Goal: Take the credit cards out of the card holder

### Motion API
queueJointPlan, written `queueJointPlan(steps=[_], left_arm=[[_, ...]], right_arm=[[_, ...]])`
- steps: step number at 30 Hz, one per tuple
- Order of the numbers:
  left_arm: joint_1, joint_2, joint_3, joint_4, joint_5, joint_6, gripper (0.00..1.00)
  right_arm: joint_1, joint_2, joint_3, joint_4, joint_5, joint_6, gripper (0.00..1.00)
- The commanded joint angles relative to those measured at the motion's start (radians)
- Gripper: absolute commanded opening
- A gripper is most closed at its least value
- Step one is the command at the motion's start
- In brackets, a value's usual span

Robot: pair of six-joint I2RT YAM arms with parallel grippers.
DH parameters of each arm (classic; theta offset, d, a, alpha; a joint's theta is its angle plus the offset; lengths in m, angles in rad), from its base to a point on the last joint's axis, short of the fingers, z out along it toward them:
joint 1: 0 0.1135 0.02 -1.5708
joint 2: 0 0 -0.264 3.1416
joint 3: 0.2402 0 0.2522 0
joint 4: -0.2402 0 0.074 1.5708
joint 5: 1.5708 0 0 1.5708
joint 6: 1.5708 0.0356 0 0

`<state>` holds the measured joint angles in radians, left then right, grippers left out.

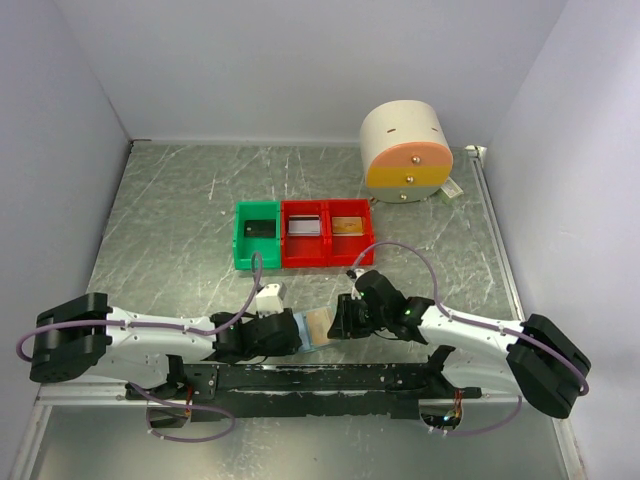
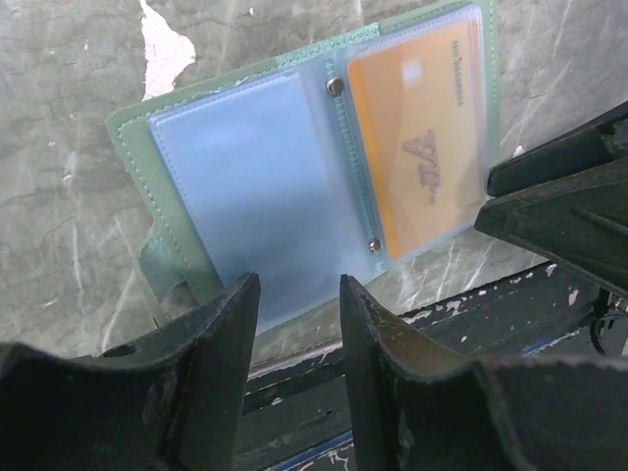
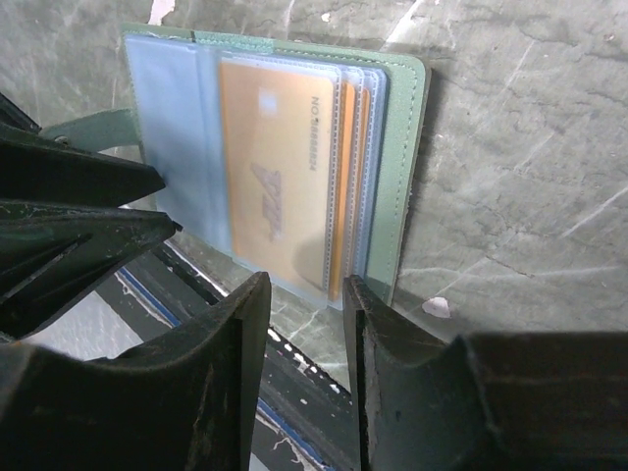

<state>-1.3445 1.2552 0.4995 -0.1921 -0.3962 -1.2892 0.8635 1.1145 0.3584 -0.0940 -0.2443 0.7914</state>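
The card holder (image 1: pixel 316 327) lies open on the table's near edge between my two grippers. It has a green cover and pale blue translucent pockets. In the left wrist view its left pocket (image 2: pixel 255 186) looks empty and its right pocket holds an orange credit card (image 2: pixel 417 147). The right wrist view shows that card (image 3: pixel 280 186) on top of several stacked sleeves, with another orange edge beneath. My left gripper (image 2: pixel 299 289) is open, its tips just short of the holder's near edge. My right gripper (image 3: pixel 306 289) is partly closed, at the card side's edge. Neither holds anything.
A green bin (image 1: pixel 240 250) and two joined red bins (image 1: pixel 328 258) stand mid-table, each with a card inside. A round cream and orange drawer unit (image 1: pixel 405 150) stands at the back right. The black base rail (image 1: pixel 320 378) runs just under the holder.
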Motion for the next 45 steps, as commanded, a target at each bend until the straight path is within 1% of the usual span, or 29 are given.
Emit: queueJointPlan(steps=[1,6,8,10,13,16,21,25,28,34,39,45], left_arm=[[-0.016,0.009,0.034,-0.11,-0.039,-0.005,0.5],[-0.017,0.007,0.009,-0.101,-0.036,-0.02,0.47],[-0.019,0.012,-0.001,-0.092,-0.033,-0.025,0.43],[-0.023,0.022,-0.005,-0.095,-0.033,-0.033,0.42],[-0.028,0.037,-0.003,-0.104,-0.035,-0.043,0.42],[-0.032,0.05,0.003,-0.11,-0.038,-0.046,0.42],[-0.039,0.053,0.008,-0.124,-0.049,-0.057,0.43],[-0.044,0.044,-0.001,-0.121,-0.05,-0.061,0.44],[-0.045,0.037,-0.013,-0.114,-0.049,-0.065,0.42],[-0.05,0.031,-0.027,-0.097,-0.046,-0.07,0.38],[-0.054,0.039,-0.021,-0.096,-0.049,-0.067,0.38],[-0.056,0.061,-0.005,-0.102,-0.049,-0.065,0.37]], right_arm=[[-0.003,0.0,0.013,0.034,-0.03,-0.007,0.36],[-0.002,-0.012,0.019,0.057,-0.062,0.002,0.34],[-0.003,-0.01,0.029,0.042,-0.054,0.0,0.34],[-0.003,-0.005,0.045,0.004,-0.011,-0.001,0.36],[-0.003,-0.006,0.061,-0.027,0.016,-0.011,0.37],[-0.003,-0.004,0.056,-0.009,-0.001,-0.005,0.37],[-0.002,0.049,0.048,0.007,-0.009,0.004,0.38],[-0.002,0.089,0.021,0.064,-0.056,0.013,0.37],[-0.003,0.085,0.014,0.082,-0.065,0.022,0.36],[-0.003,0.033,0.038,0.06,-0.055,0.021,0.34],[-0.003,0.013,0.062,0.023,-0.047,0.005,0.36],[-0.002,0.024,0.061,0.056,-0.094,0.019,0.36]])
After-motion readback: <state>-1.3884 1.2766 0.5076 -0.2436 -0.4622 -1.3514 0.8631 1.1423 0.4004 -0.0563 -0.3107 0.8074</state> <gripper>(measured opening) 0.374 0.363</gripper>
